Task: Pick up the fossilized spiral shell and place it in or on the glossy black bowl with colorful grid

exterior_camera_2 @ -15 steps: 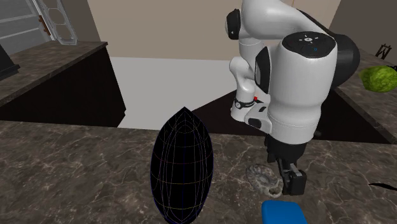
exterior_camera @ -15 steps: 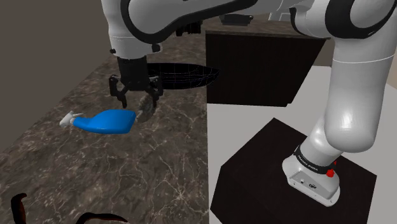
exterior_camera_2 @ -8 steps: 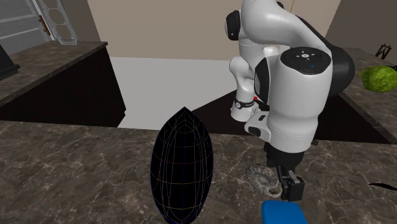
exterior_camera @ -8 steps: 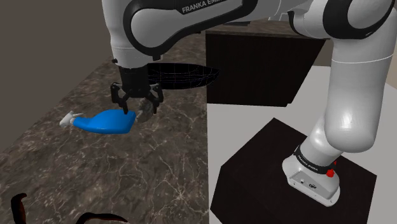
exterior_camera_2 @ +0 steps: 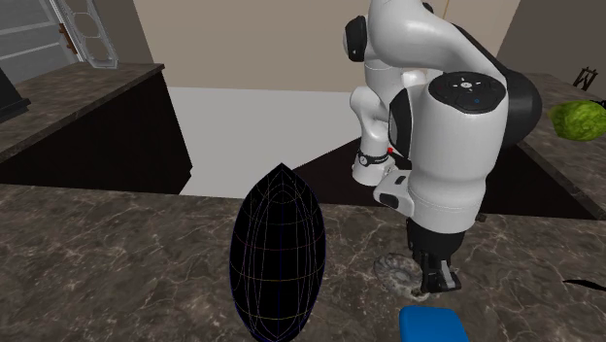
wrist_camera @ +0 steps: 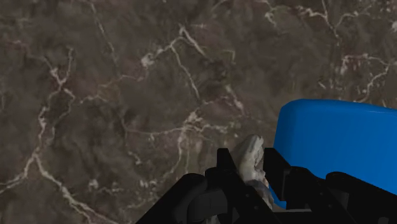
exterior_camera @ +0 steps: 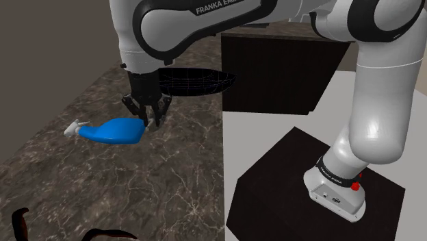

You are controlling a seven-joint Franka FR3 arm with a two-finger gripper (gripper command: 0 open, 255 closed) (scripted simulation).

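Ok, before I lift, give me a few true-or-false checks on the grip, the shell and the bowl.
1. The gripper is shut on the shell. True.
2. The shell lies inside the black bowl. False: it is clasped between the fingers, low over the marble countertop, apart from the bowl.
3. A blue object lies right beside the shell. True.
4. The bowl is plain white. False: it is black with thin coloured grid lines.

shell [wrist_camera: 252, 158] on the counter [exterior_camera: 147, 188] within the claw [exterior_camera: 149, 118], just beside the bottle [exterior_camera: 116, 130]; bowl [exterior_camera: 196, 81] beyond both
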